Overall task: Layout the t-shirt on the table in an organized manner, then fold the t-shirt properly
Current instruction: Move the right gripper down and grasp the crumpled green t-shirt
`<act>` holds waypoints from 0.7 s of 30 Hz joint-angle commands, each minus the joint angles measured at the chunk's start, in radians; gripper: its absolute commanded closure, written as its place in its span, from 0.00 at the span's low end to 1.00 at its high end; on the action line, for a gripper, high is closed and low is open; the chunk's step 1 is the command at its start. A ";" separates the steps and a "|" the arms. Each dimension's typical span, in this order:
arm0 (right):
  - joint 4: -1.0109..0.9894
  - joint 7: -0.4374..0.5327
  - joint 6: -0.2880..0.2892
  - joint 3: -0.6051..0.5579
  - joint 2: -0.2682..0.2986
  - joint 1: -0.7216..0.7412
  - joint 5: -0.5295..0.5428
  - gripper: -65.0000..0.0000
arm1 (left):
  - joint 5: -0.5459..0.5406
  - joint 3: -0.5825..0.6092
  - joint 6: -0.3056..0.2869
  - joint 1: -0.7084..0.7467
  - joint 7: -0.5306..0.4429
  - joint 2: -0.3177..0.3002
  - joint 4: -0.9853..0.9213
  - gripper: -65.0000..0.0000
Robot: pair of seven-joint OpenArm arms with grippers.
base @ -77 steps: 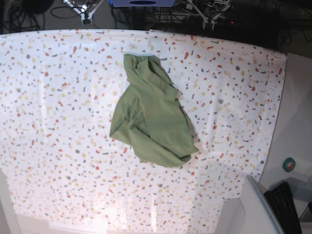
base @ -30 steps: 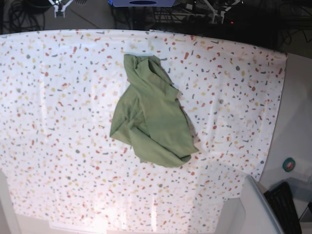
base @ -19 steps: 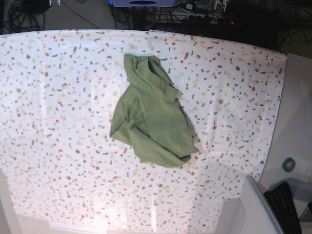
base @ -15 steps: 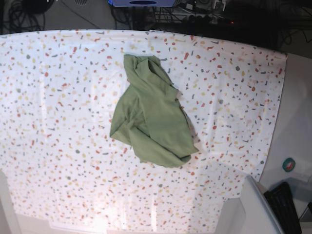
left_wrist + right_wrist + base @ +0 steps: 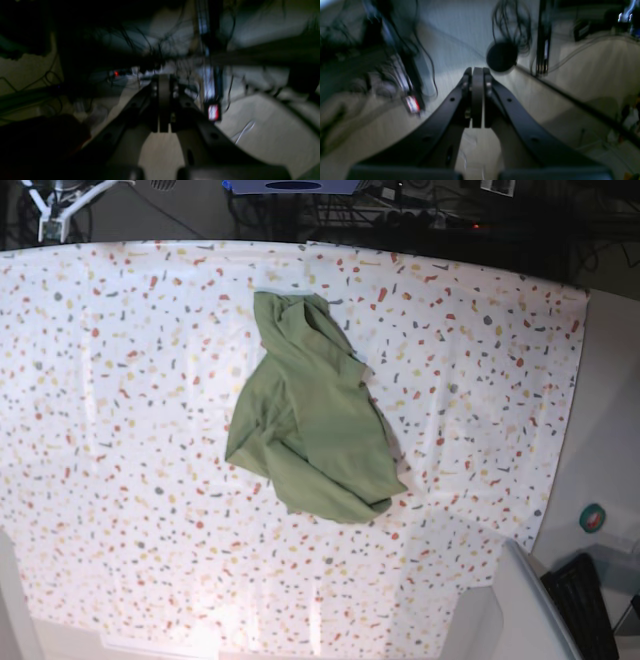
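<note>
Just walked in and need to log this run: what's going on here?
Nothing is being handled at this moment. The t-shirt lies crumpled in a heap near the middle of the table, not laid out or folded. The left gripper and right gripper are both shut and empty, and their wrist cameras show only blurred cables and floor, not the shirt. In the base view only a bit of arm hardware shows at the top edge.

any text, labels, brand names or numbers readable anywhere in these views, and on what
None can be read.
t-shirt: plain olive green, no print or visible tag.
table: only coloured flecks, no lettering.
Small lit red-and-white patch in the left wrist view: too blurred to read.
Similar glowing patch in the right wrist view: too blurred to read.
Teal round object off the table's edge: too small to tell.
</note>
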 commanded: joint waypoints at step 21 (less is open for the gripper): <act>0.013 -0.279 -0.004 -0.488 0.006 0.676 0.004 0.53 | -0.361 -0.260 -0.006 -0.350 0.225 0.072 0.049 0.78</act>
